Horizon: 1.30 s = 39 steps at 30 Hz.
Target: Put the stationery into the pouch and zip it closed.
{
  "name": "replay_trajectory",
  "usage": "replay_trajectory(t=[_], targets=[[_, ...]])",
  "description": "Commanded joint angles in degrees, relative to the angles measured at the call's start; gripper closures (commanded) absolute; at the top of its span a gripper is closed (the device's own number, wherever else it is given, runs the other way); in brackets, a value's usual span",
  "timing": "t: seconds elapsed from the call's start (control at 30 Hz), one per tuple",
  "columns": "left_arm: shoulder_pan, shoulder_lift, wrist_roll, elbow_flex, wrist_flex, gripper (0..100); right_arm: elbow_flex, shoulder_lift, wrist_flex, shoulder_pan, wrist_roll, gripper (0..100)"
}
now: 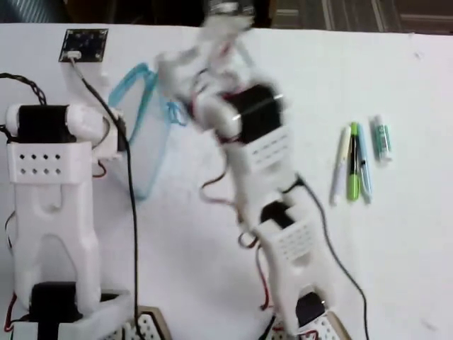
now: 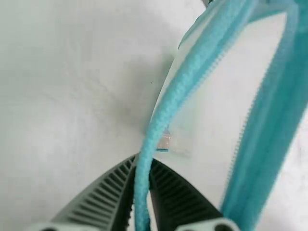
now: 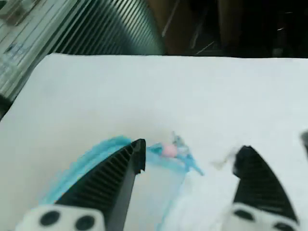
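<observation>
1. The pouch (image 1: 145,152) is clear with a turquoise zip edge (image 2: 166,115). It lies on the white table (image 1: 191,276) between the two arms, towards the far left, and its mouth is open.
2. The left gripper (image 2: 143,161) is clamped on one side of the zip edge. The turquoise strip runs straight between its ribbed fingers (image 2: 168,192).
3. The right gripper (image 3: 190,154) has its fingers wide apart and holds nothing. It hovers above the end of the pouch where a small pinkish zip pull (image 3: 168,150) lies.
4. In the high view the right arm (image 1: 255,142) stretches from the near edge towards the far side of the table, over the pouch's right side.
5. The stationery is outside the pouch, well apart from it on the right side of the table. It consists of a pale pen (image 1: 340,166), a green marker (image 1: 352,164) and a blue pen (image 1: 363,166) lying side by side, with a short green-and-white item (image 1: 382,138) just beside them.
6. A small dark circuit board (image 1: 85,44) lies at the far left, with a black cable (image 1: 129,191) running from it towards the near edge.
</observation>
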Motion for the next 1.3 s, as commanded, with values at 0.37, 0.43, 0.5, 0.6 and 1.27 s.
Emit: replay_trajectory(t=[0.37, 0.43, 0.5, 0.6, 1.27], targets=[[-0.84, 5.93, 0.18, 0.79, 0.09, 98, 8.44, 15.87, 1.36, 37.14, 30.24, 85.9], [-0.92, 5.93, 0.18, 0.79, 0.09, 98, 11.16, 18.77, 1.27, 39.6, 31.47, 85.8], [-0.92, 5.93, 0.18, 0.79, 0.09, 98, 12.92, 21.49, 1.19, 41.71, 32.09, 85.8], [-0.75, 5.93, 0.18, 0.79, -0.35, 98, 12.75, 25.19, 1.01, 44.18, 35.6, 85.8], [-0.84, 6.02, 0.18, 0.79, -0.26, 98, 10.11, 41.54, 0.84, 45.49, 43.96, 85.7]])
